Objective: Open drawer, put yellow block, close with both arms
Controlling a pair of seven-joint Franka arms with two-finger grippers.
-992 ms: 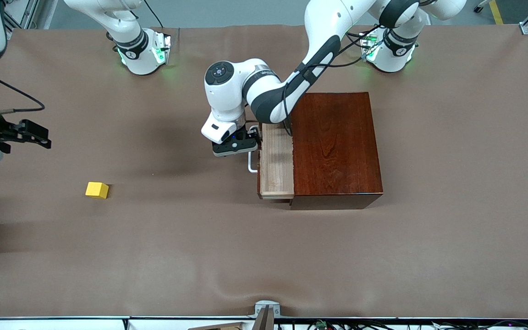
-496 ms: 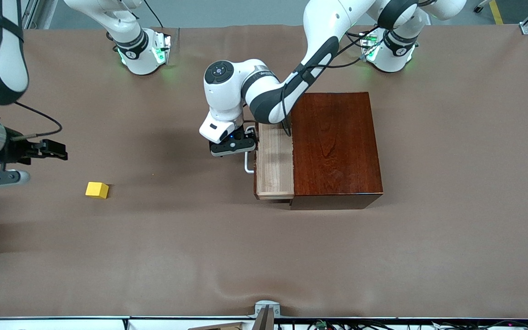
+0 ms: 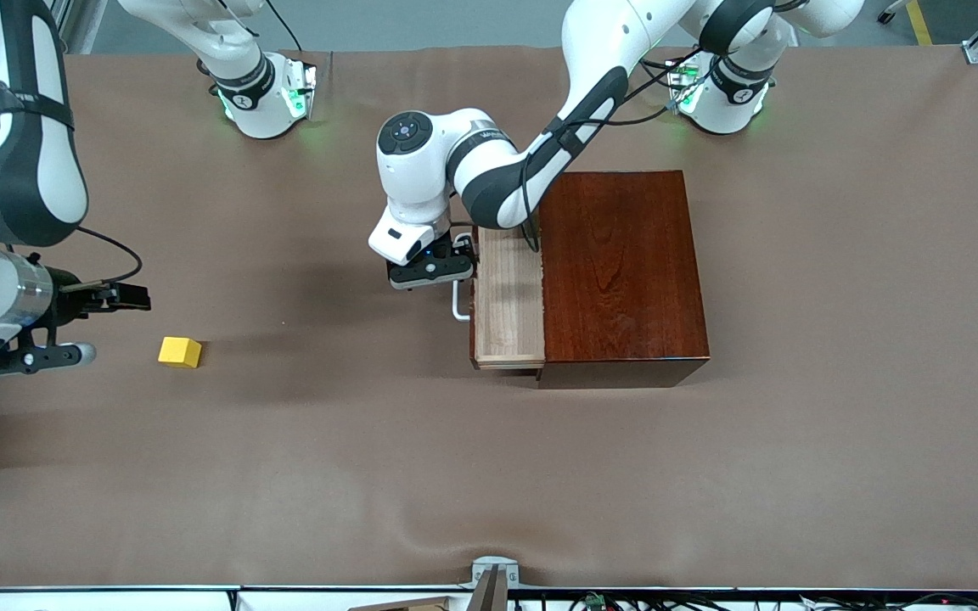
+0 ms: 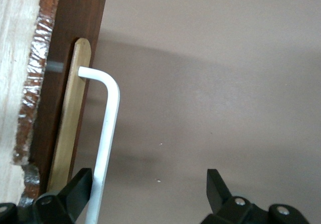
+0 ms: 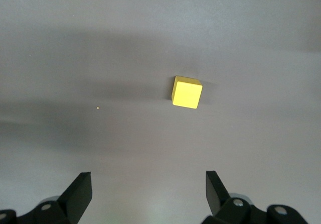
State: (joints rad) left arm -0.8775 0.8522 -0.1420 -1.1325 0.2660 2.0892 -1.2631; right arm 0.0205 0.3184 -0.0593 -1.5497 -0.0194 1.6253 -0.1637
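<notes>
The drawer (image 3: 508, 297) stands part-way out of the dark mahogany box (image 3: 625, 271), its pale tray showing. Its white bar handle (image 3: 458, 303) points toward the right arm's end. My left gripper (image 3: 431, 271) is at the handle. In the left wrist view it (image 4: 149, 184) is open, with the handle (image 4: 108, 128) inside the jaws against one finger (image 4: 75, 191), in front of the reddish-brown drawer front (image 4: 70, 58). The yellow block (image 3: 179, 351) lies on the table. My right gripper (image 3: 35, 352) is open and empty over the table beside the block (image 5: 187, 92).
The brown table cover (image 3: 489, 475) spreads wide around the box. Both green-lit arm bases (image 3: 268, 93) stand at the table edge farthest from the front camera. A metal bracket (image 3: 493, 573) sits at the nearest edge.
The drawer has slid a little farther out with my left gripper at the handle. My right arm has swung in from the table's end toward the yellow block.
</notes>
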